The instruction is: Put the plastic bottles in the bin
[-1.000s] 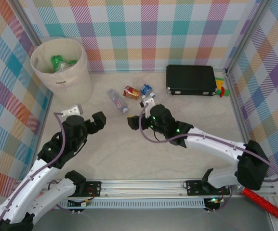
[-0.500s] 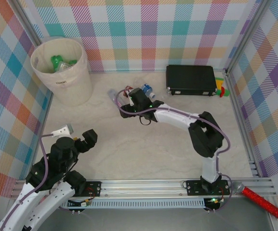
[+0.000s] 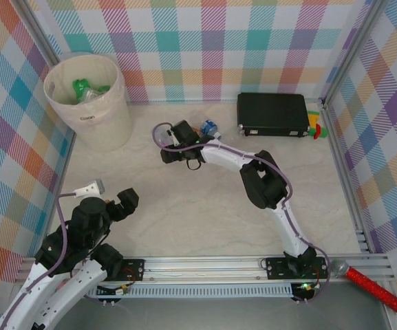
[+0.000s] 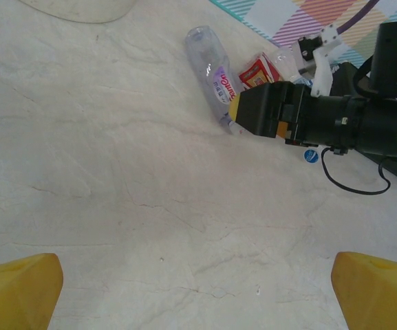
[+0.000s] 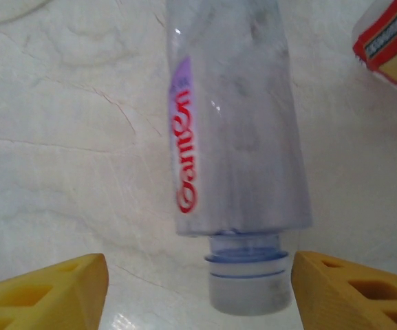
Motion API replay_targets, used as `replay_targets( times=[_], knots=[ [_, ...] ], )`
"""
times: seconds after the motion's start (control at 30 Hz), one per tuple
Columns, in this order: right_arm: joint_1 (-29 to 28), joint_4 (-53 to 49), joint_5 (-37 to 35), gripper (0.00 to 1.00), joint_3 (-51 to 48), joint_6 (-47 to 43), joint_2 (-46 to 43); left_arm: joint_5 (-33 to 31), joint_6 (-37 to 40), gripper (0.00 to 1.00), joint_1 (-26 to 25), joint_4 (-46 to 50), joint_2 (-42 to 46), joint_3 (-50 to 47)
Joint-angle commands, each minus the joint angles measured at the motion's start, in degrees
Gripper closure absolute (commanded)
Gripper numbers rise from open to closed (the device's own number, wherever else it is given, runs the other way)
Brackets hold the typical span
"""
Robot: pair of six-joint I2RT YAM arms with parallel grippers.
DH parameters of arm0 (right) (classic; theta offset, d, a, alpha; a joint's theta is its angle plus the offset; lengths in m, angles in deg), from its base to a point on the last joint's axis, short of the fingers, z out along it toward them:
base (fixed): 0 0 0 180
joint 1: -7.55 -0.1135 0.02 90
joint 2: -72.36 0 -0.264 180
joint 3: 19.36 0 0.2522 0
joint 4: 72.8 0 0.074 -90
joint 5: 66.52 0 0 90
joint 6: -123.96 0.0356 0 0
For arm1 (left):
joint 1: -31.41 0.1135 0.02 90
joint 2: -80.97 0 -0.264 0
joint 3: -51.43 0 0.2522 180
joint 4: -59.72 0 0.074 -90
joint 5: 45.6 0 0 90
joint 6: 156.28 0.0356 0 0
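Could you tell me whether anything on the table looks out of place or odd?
A small blue disc, the cap end of a bottle, shows beside the right arm. The clear bottle lies on its side, a red-labelled bottle next to it.

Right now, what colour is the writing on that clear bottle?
Red, on the clear bottle; right wrist view best.
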Motion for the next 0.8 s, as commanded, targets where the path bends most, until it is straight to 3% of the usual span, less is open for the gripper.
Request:
replay_targets(
  times=[0.0, 0.13, 0.63, 0.77],
  knots=[
    [0.69, -2.55, -1.38, 0.27, 1.70, -0.73, 0.93, 1.29, 0.55, 0.00, -0.48, 0.92, -0.46, 1.69],
    [0.95, -2.49, -1.38, 0.27, 1.82, -1.72, 1.48, 1.77, 0.38, 0.00, -0.48, -0.03, -0.98, 0.66],
    [1.31, -0.93, 0.88, 0.47, 2.74, -4.86, 4.47, 2.29, -0.62, 0.00, -0.46, -1.48, -4.02, 0.10],
    [1.29, -0.19, 1.45, 0.61, 2.09, -5.47, 4.15, 2.64, -1.47, 0.00, -0.48, -1.63, -4.53, -0.61]
  ],
)
